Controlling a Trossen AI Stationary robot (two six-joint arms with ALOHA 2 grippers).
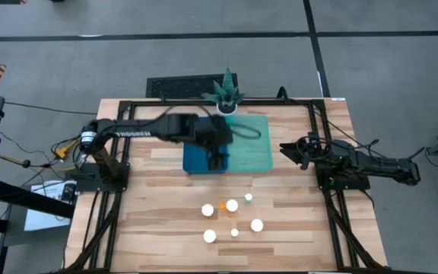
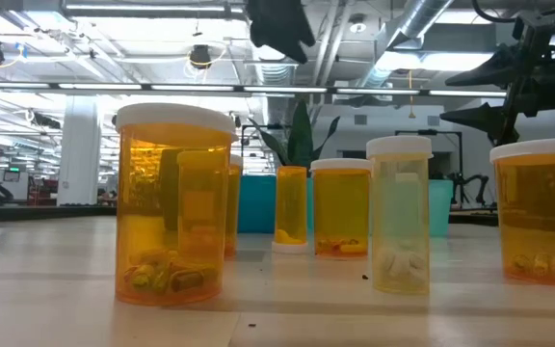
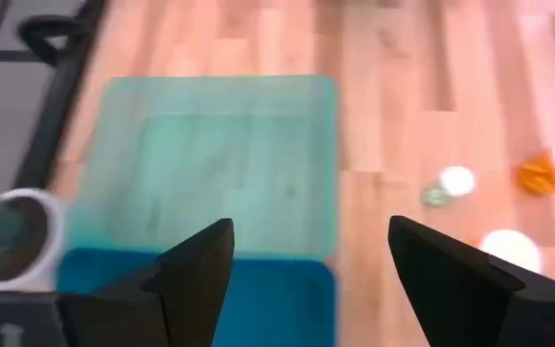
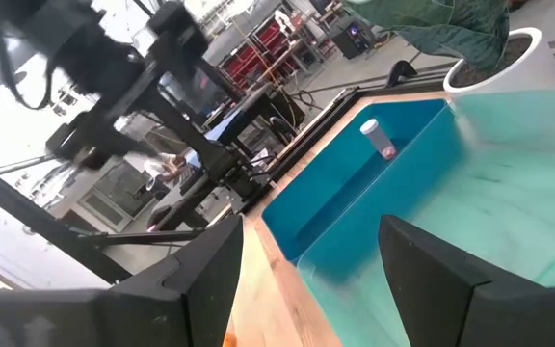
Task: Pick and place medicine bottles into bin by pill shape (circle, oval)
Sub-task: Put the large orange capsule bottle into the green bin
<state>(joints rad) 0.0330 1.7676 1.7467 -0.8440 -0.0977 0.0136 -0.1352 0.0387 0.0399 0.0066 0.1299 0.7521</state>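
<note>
1. High view. A wood-plank tabletop (image 1: 150, 205) in a black frame stands on grey floor. Left gripper (image 1: 217, 156) hovers over the bins: blue bin (image 1: 196, 158) and teal bin (image 1: 253, 148) sit side by side at 12 o'clock of the table centre, with a potted plant (image 1: 226, 95) just behind them. The medicine bottles (image 1: 232, 205) stand clustered at 6 o'clock from the left gripper, well apart from it; white caps up, save one orange bottle (image 1: 221, 205) that stands upside down on its cap, so long axes vertical. Right gripper (image 1: 291, 150) waits at the table's 3 o'clock edge. Judgement: both arms are at much the same range from the cluster, but the left is the one at work.

2. Low view. Room with ceiling pipes and lights behind. Bottles upright in a row; nearest large bottle (image 2: 173, 204) holds oblong pills, a pale bottle (image 2: 400, 214) holds white ones. Bins lie behind them.

3. Left wrist view. Gripper fingers (image 3: 196, 270) spread apart, nothing between them, above the seam of the two bins; bottle caps (image 3: 457, 180) lie off to one side on bare wood.

4. Right wrist view. Its fingers (image 4: 205, 275) likewise parted and empty, facing the bins; one bottle (image 4: 378, 138) already lies in the blue bin.
</note>
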